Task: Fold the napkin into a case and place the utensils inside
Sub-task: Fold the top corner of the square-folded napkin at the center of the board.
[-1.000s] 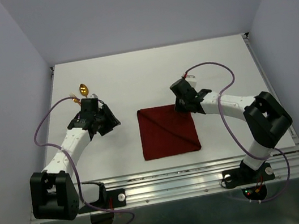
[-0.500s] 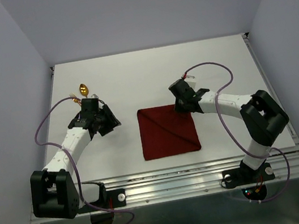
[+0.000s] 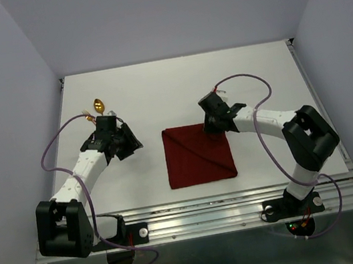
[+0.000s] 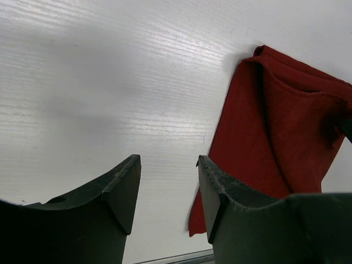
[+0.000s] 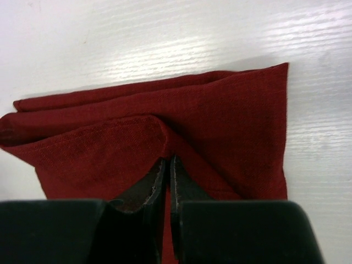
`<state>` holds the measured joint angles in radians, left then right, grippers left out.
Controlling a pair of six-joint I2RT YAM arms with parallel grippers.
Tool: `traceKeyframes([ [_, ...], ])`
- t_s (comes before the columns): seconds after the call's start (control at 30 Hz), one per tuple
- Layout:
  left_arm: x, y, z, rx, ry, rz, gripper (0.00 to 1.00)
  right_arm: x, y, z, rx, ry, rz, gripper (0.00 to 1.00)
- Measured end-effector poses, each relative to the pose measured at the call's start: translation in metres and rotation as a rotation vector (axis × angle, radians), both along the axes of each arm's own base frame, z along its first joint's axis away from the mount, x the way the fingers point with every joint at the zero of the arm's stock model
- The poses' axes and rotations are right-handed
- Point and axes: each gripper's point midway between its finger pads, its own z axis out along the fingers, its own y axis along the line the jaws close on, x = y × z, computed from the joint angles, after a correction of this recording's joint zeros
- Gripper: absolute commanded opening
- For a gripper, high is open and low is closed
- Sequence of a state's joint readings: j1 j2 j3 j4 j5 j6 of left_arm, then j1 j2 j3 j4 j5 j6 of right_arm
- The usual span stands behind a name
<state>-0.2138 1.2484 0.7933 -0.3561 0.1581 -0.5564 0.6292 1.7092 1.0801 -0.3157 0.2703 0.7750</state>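
The napkin (image 3: 198, 154) lies near the middle of the tabletop (image 3: 155, 85), partly folded. Its far edge is gripped near the right corner by the right pincer (image 5: 166, 162), whose jaws are closed tight on a raised flap of the top layer. The left pincer (image 4: 168, 165) is held half open and empty over bare tabletop just to the left of the cloth, touching nothing. The spoon (image 3: 98, 105) and the fork (image 3: 85, 113) lie at the far left, apart from the napkin and partly hidden behind the left arm (little more than the spoon's bowl and a gold sliver of the fork are seen). Since only a thin bite of cloth is held, the flap could be lost mid-fold if it is drawn too fast or too far. Since the opposite edge is pinned by nothing, the whole napkin could be dragged across the smooth surface rather than folded, and the layers beneath could be pulled out of line, so that a crooked pouch would be left. It cannot be told whether one layer or two are pinched; if both are taken, the fold would be bunched.
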Motion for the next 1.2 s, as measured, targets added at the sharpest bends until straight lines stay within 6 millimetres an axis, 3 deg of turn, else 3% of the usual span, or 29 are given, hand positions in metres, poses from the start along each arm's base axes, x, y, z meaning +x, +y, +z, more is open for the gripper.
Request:
traceKeyframes([
  [0.3,0.0,0.0,-0.009,0.008,0.031,-0.004,0.56,-0.029,0.033,0.017,0.086,0.031,0.12,0.01],
  [0.67,-0.001,0.0,-0.01,0.007,0.036,-0.005,0.56,-0.074,0.083,0.021,0.144,0.075,0.25,0.01],
  [0.9,-0.001,0.0,-0.01,0.007,0.036,-0.004,0.56,-0.079,0.112,0.039,0.199,0.056,0.296,0.01],
  [1.2,-0.001,0.0,-0.01,0.007,0.037,-0.004,0.56,-0.076,0.112,0.039,0.198,0.051,0.287,0.01],
])
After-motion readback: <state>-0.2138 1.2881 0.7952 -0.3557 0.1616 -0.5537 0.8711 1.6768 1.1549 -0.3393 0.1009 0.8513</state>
